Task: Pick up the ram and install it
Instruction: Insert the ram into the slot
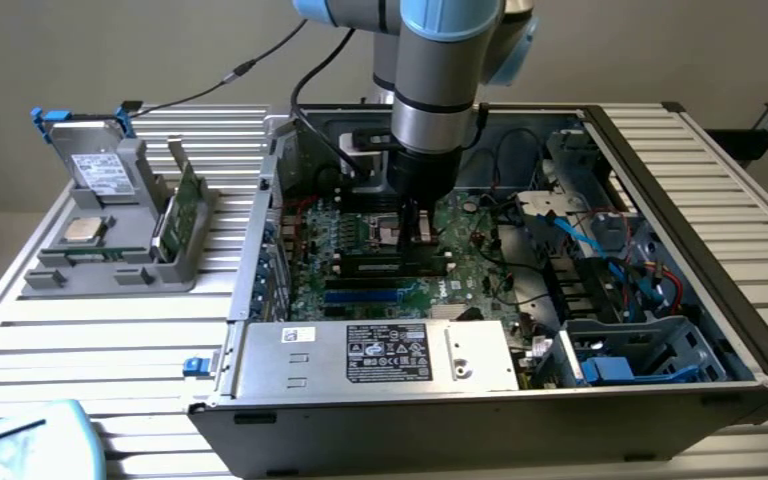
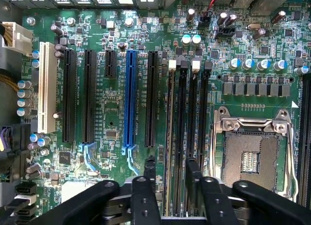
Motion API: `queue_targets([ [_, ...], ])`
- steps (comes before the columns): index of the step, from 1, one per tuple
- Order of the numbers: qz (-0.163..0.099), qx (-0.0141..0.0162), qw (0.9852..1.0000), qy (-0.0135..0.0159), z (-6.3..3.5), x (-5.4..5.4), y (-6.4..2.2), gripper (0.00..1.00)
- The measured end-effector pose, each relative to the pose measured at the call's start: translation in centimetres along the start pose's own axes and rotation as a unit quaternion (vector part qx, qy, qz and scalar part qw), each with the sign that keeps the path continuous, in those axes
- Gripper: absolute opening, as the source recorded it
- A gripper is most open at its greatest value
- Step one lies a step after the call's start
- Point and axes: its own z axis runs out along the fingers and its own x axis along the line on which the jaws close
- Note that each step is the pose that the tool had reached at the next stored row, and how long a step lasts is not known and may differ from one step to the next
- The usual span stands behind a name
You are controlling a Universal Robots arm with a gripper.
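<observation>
Slatted metal counter (image 1: pixel 64 340) carrying an open computer case (image 1: pixel 704 200): inside it the arm's gripper (image 2: pixel 171 169) hangs with its black fingers (image 2: pixel 149 174) spread apart and grasping nothing, poised just above the long black memory slots (image 2: pixel 182 113) of the green motherboard (image 2: pixel 112 123), beside the bare processor socket (image 2: pixel 252 152). The ram (image 1: pixel 187 195) stands upright on edge in a memory slot of the motherboard, inside the case, right below the gripper.
</observation>
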Motion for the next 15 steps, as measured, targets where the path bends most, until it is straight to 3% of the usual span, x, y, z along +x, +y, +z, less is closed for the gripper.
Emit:
queue_targets([
  [1,0.000,0.0000,1.0000,0.0000,0.00,0.0,0.00,0.39],
  [2,0.000,0.0000,1.0000,0.0000,0.00,0.0,0.00,0.45],
  [15,0.000,0.0000,1.0000,0.0000,-1.10,0.1,0.08,0.45],
])
